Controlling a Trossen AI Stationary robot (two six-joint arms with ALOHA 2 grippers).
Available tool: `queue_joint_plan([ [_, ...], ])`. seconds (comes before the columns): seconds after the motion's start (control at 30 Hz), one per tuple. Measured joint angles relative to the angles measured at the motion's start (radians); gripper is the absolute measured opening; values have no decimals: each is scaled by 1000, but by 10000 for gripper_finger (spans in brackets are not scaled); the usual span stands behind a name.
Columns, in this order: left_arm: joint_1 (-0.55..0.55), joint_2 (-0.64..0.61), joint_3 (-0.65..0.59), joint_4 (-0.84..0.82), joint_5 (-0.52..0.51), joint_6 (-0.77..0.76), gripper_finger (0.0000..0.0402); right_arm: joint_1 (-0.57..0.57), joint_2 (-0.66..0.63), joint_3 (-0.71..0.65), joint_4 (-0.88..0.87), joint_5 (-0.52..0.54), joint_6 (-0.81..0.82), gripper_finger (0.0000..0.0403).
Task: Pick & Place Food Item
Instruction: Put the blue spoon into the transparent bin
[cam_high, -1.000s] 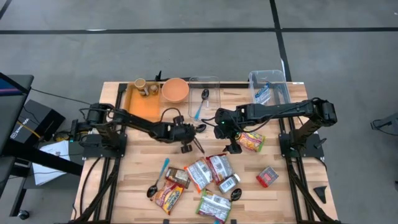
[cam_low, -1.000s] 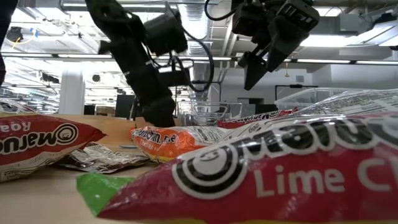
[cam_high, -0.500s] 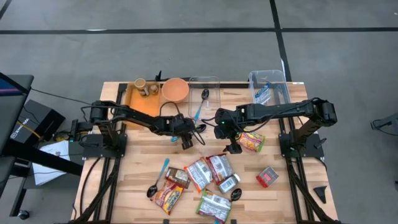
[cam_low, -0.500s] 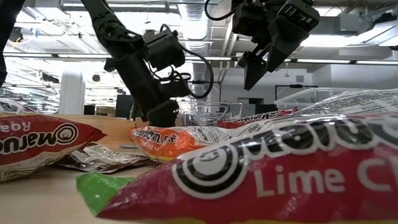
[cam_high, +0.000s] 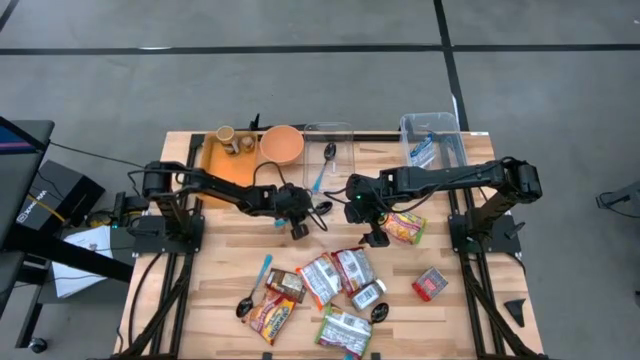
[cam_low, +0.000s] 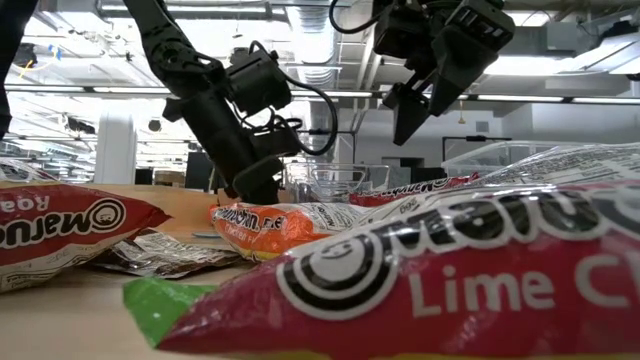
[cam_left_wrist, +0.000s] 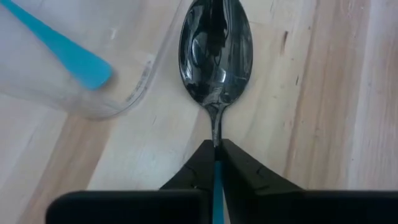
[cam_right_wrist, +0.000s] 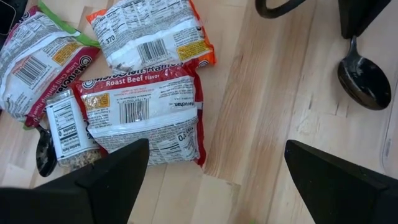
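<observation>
Pinching blue spoon (cam_left_wrist: 214, 53) handle w/ left gripper (cam_left_wrist: 215, 163), jaws closed on it; clear container (cam_left_wrist: 74, 68) edge sitting just beside bowl, bare wood opposite. Hovering right gripper (cam_right_wrist: 214, 180) wide open, empty, above ramen packet (cam_right_wrist: 142, 112)

Bare wooden table (cam_high: 225, 255) lies open across the left front and along the right edge, broken only by a red packet (cam_high: 430, 284). A heap of ramen packets (cam_high: 335, 275) and spoons crowds the centre front. Along the far edge an orange tray (cam_high: 215, 165), a bowl (cam_high: 282, 144) and two clear bins (cam_high: 432, 138) block passage. Both arms span the middle, their grippers near each other.
</observation>
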Motion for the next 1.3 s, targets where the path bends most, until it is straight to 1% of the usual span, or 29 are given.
queue_joint_plan([
  [0.1, -17, -32, -2, -13, 12, 0, 7, 0, 0, 0, -12, 0, 2, 370],
  [0.2, -46, -84, -10, -58, 69, -1, 4, 0, -1, 0, -23, 0, 11, 370],
  [0.3, -76, -146, -8, -69, 99, -1, 4, 0, -8, 0, -24, 0, 17, 370],
  [0.53, -149, -274, -32, -62, 79, -24, 4, 2, -29, 0, -39, 0, 18, 370],
  [0.67, -164, -311, -39, -52, 24, -59, 4, 2, -31, 0, -51, 0, 18, 370],
  [0.83, -164, -323, -39, 18, -57, -78, 4, 2, -38, 0, -56, 0, 31, 370],
  [1.03, -117, -324, -38, 233, -165, -57, 4, 3, -45, 0, -73, 0, 48, 370],
  [1.13, -65, -324, -37, 361, -165, -24, 4, 2, -45, 0, -78, 0, 47, 370],
  [1.2, -15, -324, -37, 417, -153, -13, 4, 2, -45, 0, -84, 0, 47, 370],
  [1.3, 66, -324, -9, 438, -122, -15, 4, 2, -45, 0, -96, 0, 47, 370],
])
